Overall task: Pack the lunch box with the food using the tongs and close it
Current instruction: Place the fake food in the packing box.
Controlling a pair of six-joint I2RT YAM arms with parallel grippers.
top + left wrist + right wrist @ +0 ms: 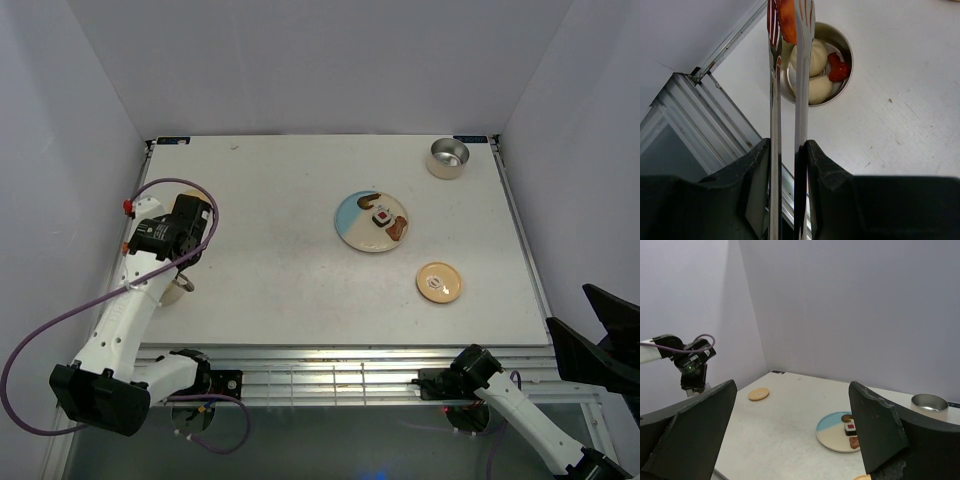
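Over the left edge of the white worktop point(280, 290), the left gripper point(786, 155) is part-closed on slim silver metal tongs point(800, 100). Their tips pinch an orange-red food piece point(786, 20) over a round steel lunch box point(846, 45) holding pale dumplings point(812, 55) and a red piece point(838, 70). The right gripper point(792, 385) gapes wide, holding nothing, well apart from the blue-and-white plate point(350, 215).
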